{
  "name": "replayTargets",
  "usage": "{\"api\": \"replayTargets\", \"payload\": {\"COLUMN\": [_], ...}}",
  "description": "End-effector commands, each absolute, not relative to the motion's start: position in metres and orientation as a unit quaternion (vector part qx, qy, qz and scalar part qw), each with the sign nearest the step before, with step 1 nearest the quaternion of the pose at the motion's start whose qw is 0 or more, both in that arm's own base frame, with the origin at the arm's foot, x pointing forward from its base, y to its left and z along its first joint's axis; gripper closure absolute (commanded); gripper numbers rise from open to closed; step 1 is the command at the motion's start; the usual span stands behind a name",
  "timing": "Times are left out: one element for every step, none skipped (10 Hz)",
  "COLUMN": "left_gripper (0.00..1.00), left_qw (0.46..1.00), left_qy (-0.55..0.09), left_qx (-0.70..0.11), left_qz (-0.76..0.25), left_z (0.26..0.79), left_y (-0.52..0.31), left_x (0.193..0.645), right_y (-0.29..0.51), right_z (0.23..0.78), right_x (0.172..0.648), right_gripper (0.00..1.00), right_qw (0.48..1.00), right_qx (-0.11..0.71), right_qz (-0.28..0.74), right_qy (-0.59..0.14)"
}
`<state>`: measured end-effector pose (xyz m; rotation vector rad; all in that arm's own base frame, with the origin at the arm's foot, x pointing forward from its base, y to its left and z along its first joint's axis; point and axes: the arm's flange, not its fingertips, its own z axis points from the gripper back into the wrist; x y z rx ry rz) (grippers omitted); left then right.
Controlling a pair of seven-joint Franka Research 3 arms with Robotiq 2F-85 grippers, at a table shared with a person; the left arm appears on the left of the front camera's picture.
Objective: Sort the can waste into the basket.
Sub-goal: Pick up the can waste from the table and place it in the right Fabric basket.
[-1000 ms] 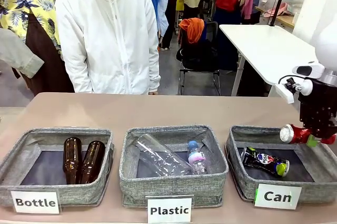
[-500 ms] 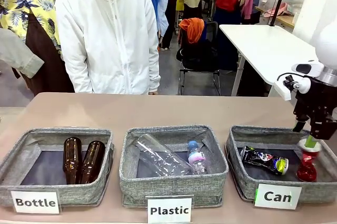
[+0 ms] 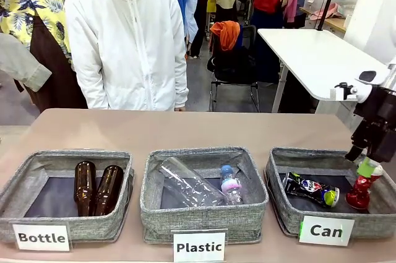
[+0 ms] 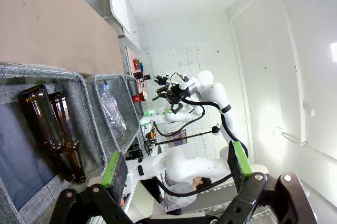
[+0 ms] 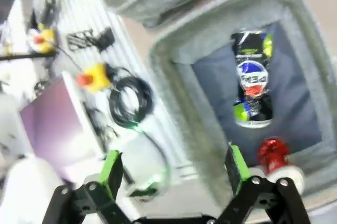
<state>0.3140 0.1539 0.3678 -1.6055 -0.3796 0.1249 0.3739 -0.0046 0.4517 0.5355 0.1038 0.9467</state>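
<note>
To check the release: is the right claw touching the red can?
Cannot tell. In the front view, the right claw stands open directly above the red can, and no gap shows plainly.

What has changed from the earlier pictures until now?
The right gripper let go of the red can, which dropped into the basket and stands by its right wall; the gripper rose, open. The dark can, the bottles and the left gripper stayed put.
</note>
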Motion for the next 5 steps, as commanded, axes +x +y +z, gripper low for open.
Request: {"api": "replayTargets", "payload": {"left_gripper": [0.00, 0.00, 0.00, 0.00, 0.00], "left_qw": [0.673, 0.673, 0.673, 0.673, 0.673], "left_qy": [-0.165, -0.165, -0.165, -0.165, -0.165], "left_qx": [-0.719, -0.719, -0.719, -0.719, -0.719], "left_qz": [0.056, 0.056, 0.056, 0.056, 0.056], "left_z": [0.372, 0.372, 0.372, 0.372, 0.372], "left_y": [0.153, 0.153, 0.153, 0.153, 0.153], "left_x": [0.311, 0.311, 0.311, 0.311, 0.311], "right_y": [-0.007, -0.009, -0.010, -0.011, -0.012], "right_z": [0.465, 0.470, 0.473, 0.468, 0.465], "right_x": [0.387, 0.396, 0.404, 0.407, 0.401], "right_gripper": [0.00, 0.00, 0.00, 0.00, 0.00], "right_qw": [0.858, 0.787, 0.703, 0.627, 0.569], "right_qx": [0.508, 0.615, 0.694, 0.725, 0.752], "right_qz": [0.071, -0.028, -0.153, -0.278, -0.308], "right_qy": [0.014, 0.045, 0.030, -0.068, -0.123]}}
